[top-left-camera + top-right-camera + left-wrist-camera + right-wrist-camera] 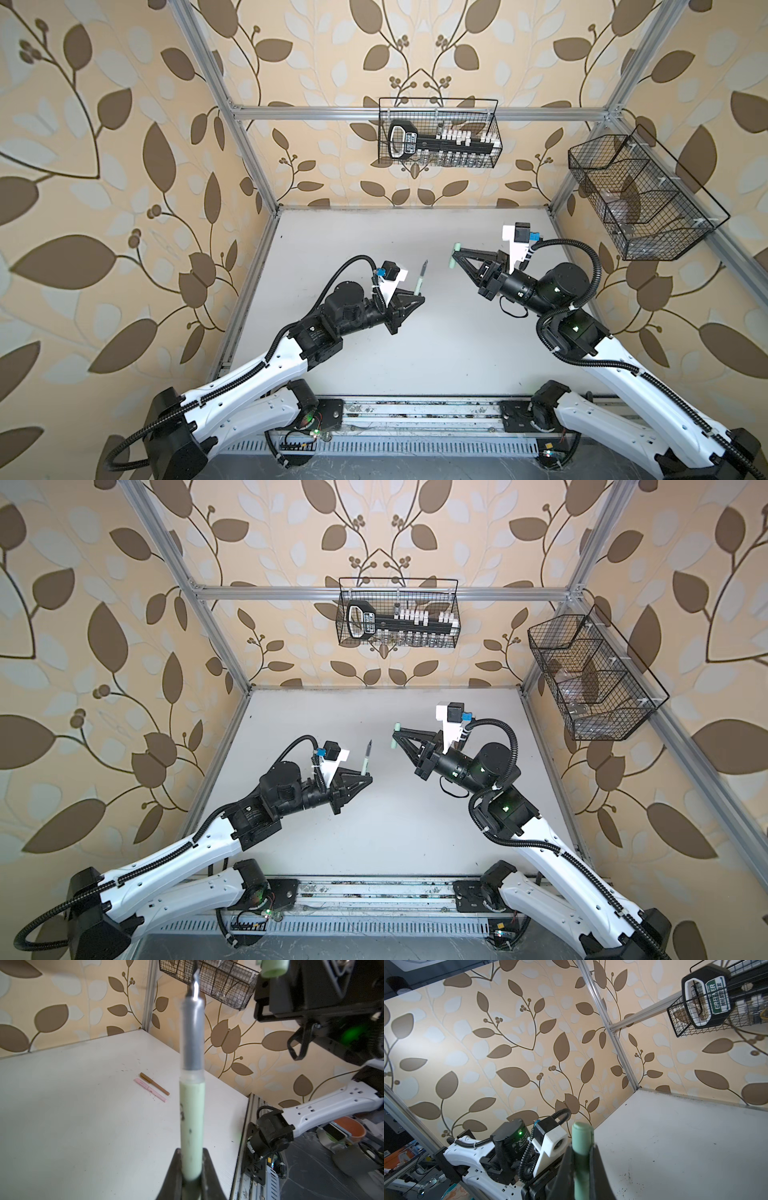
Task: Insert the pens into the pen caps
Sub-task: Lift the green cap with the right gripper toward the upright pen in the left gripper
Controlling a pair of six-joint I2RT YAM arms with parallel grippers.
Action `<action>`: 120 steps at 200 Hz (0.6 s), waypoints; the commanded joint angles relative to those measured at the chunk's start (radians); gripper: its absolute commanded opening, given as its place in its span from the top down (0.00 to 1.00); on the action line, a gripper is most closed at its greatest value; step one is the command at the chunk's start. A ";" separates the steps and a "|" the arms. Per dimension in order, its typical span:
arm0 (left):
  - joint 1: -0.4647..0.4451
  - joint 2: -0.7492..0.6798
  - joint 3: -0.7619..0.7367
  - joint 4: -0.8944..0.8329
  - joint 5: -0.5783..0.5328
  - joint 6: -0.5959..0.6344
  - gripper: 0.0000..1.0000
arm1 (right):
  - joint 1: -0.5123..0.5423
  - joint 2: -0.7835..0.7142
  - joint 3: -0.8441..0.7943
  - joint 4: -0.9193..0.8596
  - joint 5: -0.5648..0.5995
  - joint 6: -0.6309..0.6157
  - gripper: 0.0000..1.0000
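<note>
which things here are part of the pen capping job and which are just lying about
Job: green pen in left gripper; green pen cap in right gripper; brown pen, pink pen, both capped, on table.
Lying about: back wire basket; side wire basket; orange bowl.

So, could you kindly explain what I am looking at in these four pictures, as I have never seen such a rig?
It is a robot with two arms over a white table. Two pictures look down from two overhead cameras; the other two come from a camera on each wrist. The left pincer grips a pale green pen, tip bare. The right pincer grips the matching green cap. On the table lie a brown pen and a pink pen, side by side, both apparently capped; only the left wrist picture shows them.
</note>
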 commanded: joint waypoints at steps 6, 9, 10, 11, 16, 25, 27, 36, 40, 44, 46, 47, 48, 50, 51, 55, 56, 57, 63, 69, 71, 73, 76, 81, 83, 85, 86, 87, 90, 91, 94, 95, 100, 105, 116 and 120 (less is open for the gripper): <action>0.016 -0.003 -0.009 0.134 0.213 -0.066 1.00 | 0.013 0.013 0.017 0.044 -0.056 -0.010 1.00; 0.016 -0.001 -0.009 0.138 0.221 -0.068 1.00 | 0.014 0.013 0.018 0.047 -0.056 -0.008 1.00; 0.016 0.000 -0.008 0.139 0.224 -0.068 1.00 | 0.013 0.013 0.018 0.049 -0.057 -0.008 1.00; 0.016 0.001 -0.008 0.140 0.227 -0.069 1.00 | 0.013 0.014 0.018 0.050 -0.057 -0.007 1.00; 0.017 0.005 -0.005 0.143 0.244 -0.070 1.00 | 0.015 0.015 0.017 0.058 -0.056 -0.005 1.00; 0.018 0.012 -0.004 0.154 0.263 -0.076 1.00 | 0.016 0.018 0.016 0.072 -0.055 -0.001 1.00; 0.018 0.014 -0.004 0.155 0.265 -0.077 1.00 | 0.016 0.018 0.016 0.075 -0.054 0.000 1.00; 0.018 0.022 0.000 0.153 0.277 -0.077 1.00 | 0.016 0.022 0.016 0.082 -0.048 0.006 1.00; 0.018 0.025 0.000 0.158 0.281 -0.077 1.00 | 0.015 0.025 0.017 0.087 -0.047 0.009 1.00; 0.018 0.030 0.000 0.157 0.282 -0.079 1.00 | 0.015 0.027 0.014 0.095 -0.049 0.011 1.00; 0.018 0.031 0.001 0.156 0.282 -0.079 1.00 | 0.015 0.029 0.013 0.099 -0.050 0.011 1.00; 0.018 0.032 0.001 0.154 0.283 -0.080 1.00 | 0.016 0.029 0.013 0.101 -0.050 0.011 1.00; 0.018 0.033 0.002 0.154 0.283 -0.080 1.00 | 0.016 0.030 0.013 0.103 -0.050 0.012 1.00; 0.018 0.035 0.004 0.154 0.285 -0.082 1.00 | 0.016 0.031 0.012 0.107 -0.052 0.013 1.00; 0.018 0.036 0.004 0.154 0.287 -0.082 1.00 | 0.016 0.031 0.012 0.109 -0.053 0.015 1.00; 0.018 0.040 0.003 0.158 0.297 -0.084 1.00 | 0.017 0.033 0.011 0.117 -0.054 0.018 1.00; 0.018 0.042 0.003 0.159 0.299 -0.085 1.00 | 0.017 0.033 0.011 0.118 -0.054 0.019 1.00; 0.018 0.042 0.003 0.161 0.300 -0.086 1.00 | 0.016 0.034 0.011 0.120 -0.054 0.019 1.00; 0.018 0.047 0.006 0.165 0.306 -0.091 1.00 | 0.016 0.036 0.011 0.131 -0.059 0.023 1.00; 0.018 0.052 0.009 0.162 0.310 -0.092 1.00 | 0.017 0.039 0.012 0.142 -0.062 0.027 1.00; 0.018 0.053 0.010 0.161 0.311 -0.093 1.00 | 0.016 0.039 0.014 0.144 -0.062 0.027 1.00; 0.018 0.054 0.011 0.161 0.312 -0.093 1.00 | 0.016 0.039 0.014 0.144 -0.062 0.029 1.00; 0.018 0.055 0.011 0.161 0.313 -0.093 1.00 | 0.016 0.038 0.015 0.149 -0.062 0.029 1.00; 0.018 0.055 0.011 0.161 0.312 -0.093 1.00 | 0.015 0.038 0.017 0.154 -0.066 0.032 1.00; 0.018 0.056 0.012 0.160 0.312 -0.093 1.00 | 0.016 0.039 0.017 0.156 -0.066 0.034 1.00; 0.018 0.055 0.013 0.160 0.313 -0.092 1.00 | 0.017 0.039 0.017 0.160 -0.069 0.036 1.00; 0.018 0.055 0.013 0.159 0.313 -0.092 1.00 | 0.016 0.039 0.017 0.160 -0.069 0.036 1.00; 0.018 0.055 0.013 0.160 0.313 -0.091 1.00 | 0.016 0.038 0.017 0.162 -0.070 0.035 1.00; 0.018 0.055 0.012 0.160 0.314 -0.092 1.00 | 0.015 0.039 0.018 0.163 -0.070 0.037 1.00; 0.018 0.054 0.011 0.161 0.313 -0.092 1.00 | 0.016 0.038 0.018 0.163 -0.069 0.036 1.00; 0.018 0.053 0.011 0.163 0.316 -0.092 1.00 | 0.016 0.038 0.019 0.165 -0.069 0.038 1.00; 0.018 0.052 0.012 0.164 0.317 -0.092 1.00 | 0.016 0.038 0.019 0.166 -0.069 0.037 1.00; 0.018 0.051 0.011 0.164 0.316 -0.092 1.00 | 0.016 0.039 0.018 0.169 -0.069 0.039 1.00; 0.018 0.049 0.012 0.163 0.319 -0.092 1.00 | 0.016 0.039 0.017 0.173 -0.069 0.041 1.00; 0.018 0.042 0.004 0.184 0.333 -0.095 1.00 | 0.016 0.041 0.017 0.170 -0.071 0.044 1.00; 0.018 0.039 0.004 0.185 0.332 -0.096 1.00 | 0.015 0.044 0.017 0.171 -0.075 0.046 1.00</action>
